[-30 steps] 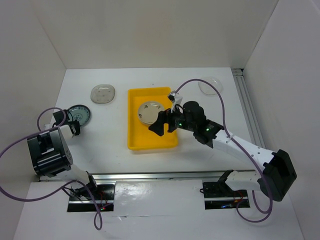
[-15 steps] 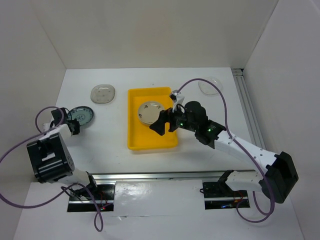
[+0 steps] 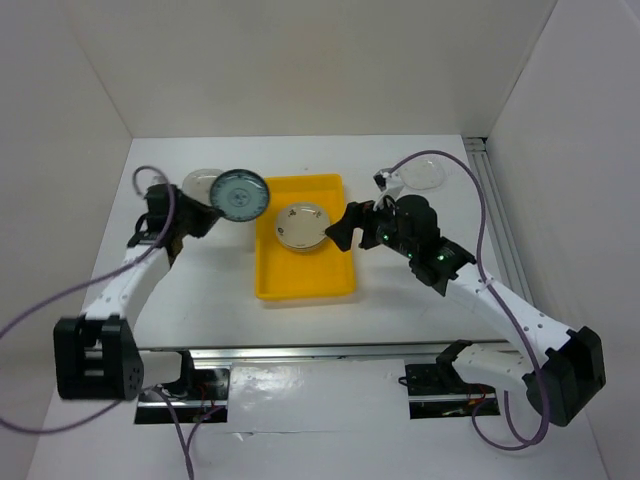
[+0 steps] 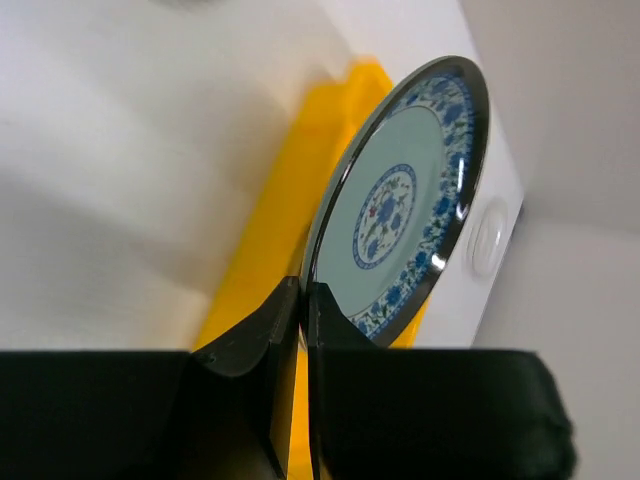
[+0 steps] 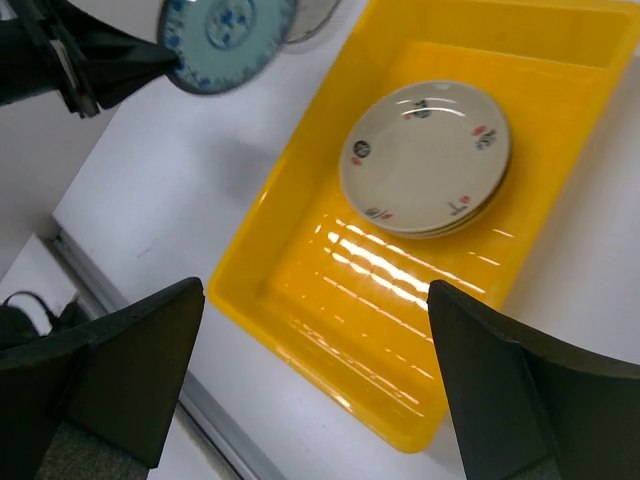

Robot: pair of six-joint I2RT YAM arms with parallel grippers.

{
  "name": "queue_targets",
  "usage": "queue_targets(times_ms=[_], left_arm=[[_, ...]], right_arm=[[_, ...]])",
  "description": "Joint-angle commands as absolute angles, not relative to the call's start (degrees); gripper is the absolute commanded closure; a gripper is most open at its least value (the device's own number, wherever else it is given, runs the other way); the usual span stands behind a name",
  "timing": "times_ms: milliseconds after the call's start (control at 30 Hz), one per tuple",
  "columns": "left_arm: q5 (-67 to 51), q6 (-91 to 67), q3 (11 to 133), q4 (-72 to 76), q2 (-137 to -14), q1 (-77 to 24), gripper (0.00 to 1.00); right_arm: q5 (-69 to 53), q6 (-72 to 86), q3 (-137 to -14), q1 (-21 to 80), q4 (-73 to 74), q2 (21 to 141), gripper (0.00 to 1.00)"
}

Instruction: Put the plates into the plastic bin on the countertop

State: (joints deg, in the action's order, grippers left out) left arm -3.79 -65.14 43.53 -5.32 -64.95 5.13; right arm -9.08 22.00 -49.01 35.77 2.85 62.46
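My left gripper [image 3: 205,213] is shut on the rim of a blue-patterned plate [image 3: 241,194] and holds it in the air at the yellow bin's [image 3: 300,282] far left corner; the left wrist view shows the plate [image 4: 405,205] on edge between the fingers. A cream plate with dark marks [image 3: 301,225] lies in the bin's far half, stacked on another; it also shows in the right wrist view [image 5: 425,157]. My right gripper [image 3: 345,226] is open and empty above the bin's right rim. A white-grey plate [image 3: 203,181] lies behind the held plate. A clear glass plate [image 3: 422,173] lies at the far right.
White walls close in the countertop [image 3: 200,290] on three sides. A metal rail [image 3: 498,225] runs along the right edge. Cables loop above both arms. The bin's near half [image 5: 390,320] holds nothing.
My left gripper has lifted the blue-patterned plate off the table at the left and carried it up and right to the bin's far left corner. My right gripper has drawn back to the right.
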Motion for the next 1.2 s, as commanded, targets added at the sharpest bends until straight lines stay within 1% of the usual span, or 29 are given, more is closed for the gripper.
queue_targets(times_ms=[0, 33, 67, 267, 633, 667, 767, 800, 933, 967, 1033, 1067, 1100, 1167], left_arm=[[-15.56, -55.82, 53.68, 0.71, -76.43, -3.49, 1.00], [-15.56, -53.90, 55.79, 0.70, -81.51, -6.91, 1.00], [-15.56, -53.88, 58.16, 1.49, -83.39, -7.99, 1.00], [-18.89, -51.94, 63.88, 3.08, -92.97, -11.42, 1.00], [-17.66, -51.42, 65.13, -0.18, -99.05, -13.18, 1.00], [-17.67, -51.42, 65.65, -0.18, -99.05, -13.18, 0.97], [-17.67, -51.42, 65.65, -0.78, -99.05, -13.18, 0.77], [-16.88, -51.42, 65.65, -1.75, -99.05, -13.18, 0.65], [-15.04, -51.42, 66.18, -3.07, -96.34, -13.71, 0.51], [-15.03, -51.42, 66.18, -3.60, -95.55, -13.71, 0.42], [-13.63, -50.89, 66.18, -5.18, -93.00, -13.71, 0.36], [-13.62, -50.89, 66.18, -5.19, -91.86, -13.71, 0.24], [-12.93, -50.37, 65.49, -5.19, -90.45, -13.71, 0.16], [-11.26, -49.67, 64.95, -5.98, -85.45, -14.24, 0.04]], right_arm=[[-6.86, 23.20, -50.19, 32.62, 5.71, 59.42, 0.00], [-7.38, 23.20, -50.19, 30.87, 6.41, 59.41, 0.00], [-8.17, 23.20, -50.19, 30.07, 6.42, 57.85, 0.00], [-9.49, 24.35, -49.05, 27.60, 8.70, 55.81, 0.00], [-8.44, 24.87, -47.99, 27.07, 8.70, 54.67, 0.00], [-8.44, 24.87, -47.99, 27.07, 8.70, 54.67, 0.00], [-7.82, 24.87, -47.99, 25.85, 8.70, 55.20, 0.00], [-7.82, 24.87, -47.99, 25.84, 8.70, 55.80, 0.00], [-9.14, 24.87, -47.47, 23.82, 8.09, 55.81, 0.00], [-9.14, 25.48, -47.46, 23.30, 8.09, 55.81, 0.00], [-9.14, 25.49, -47.46, 22.68, 8.09, 56.33, 0.00], [-9.14, 26.01, -47.46, 21.98, 8.09, 56.34, 0.00], [-7.75, 26.02, -47.46, 21.45, 8.09, 57.03, 0.00], [-6.33, 28.02, -47.99, 19.96, 8.09, 58.44, 0.00]])
